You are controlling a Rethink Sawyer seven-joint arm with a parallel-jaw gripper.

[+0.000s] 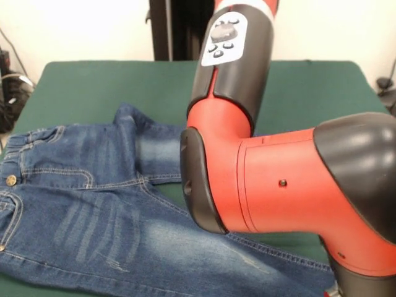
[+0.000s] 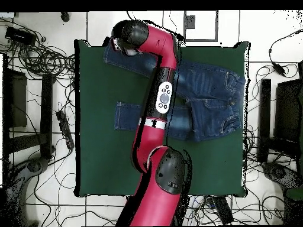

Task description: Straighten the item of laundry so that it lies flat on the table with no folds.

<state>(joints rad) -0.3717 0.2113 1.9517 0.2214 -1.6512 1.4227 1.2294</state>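
Observation:
The blue denim jeans [image 1: 93, 216] lie on the dark green table [image 1: 315, 93], waist with brass button at the left in the front view, faded patches on the legs. In the overhead view the jeans [image 2: 210, 97] have the waist at the right. One leg runs straight left and the other slants to the upper left. The red and black arm [image 2: 160, 100] crosses both legs. Its black end hangs over the cuff of the slanted leg near the table's top edge, where the gripper [image 2: 120, 45] barely shows. In the front view the arm hides the gripper.
The big red arm joint [image 1: 278, 185] fills the right of the front view and covers part of both legs. Bare green table [image 2: 100, 153] lies left of the jeans in the overhead view. Cables and dark equipment [image 2: 35, 118] lie on the floor around the table.

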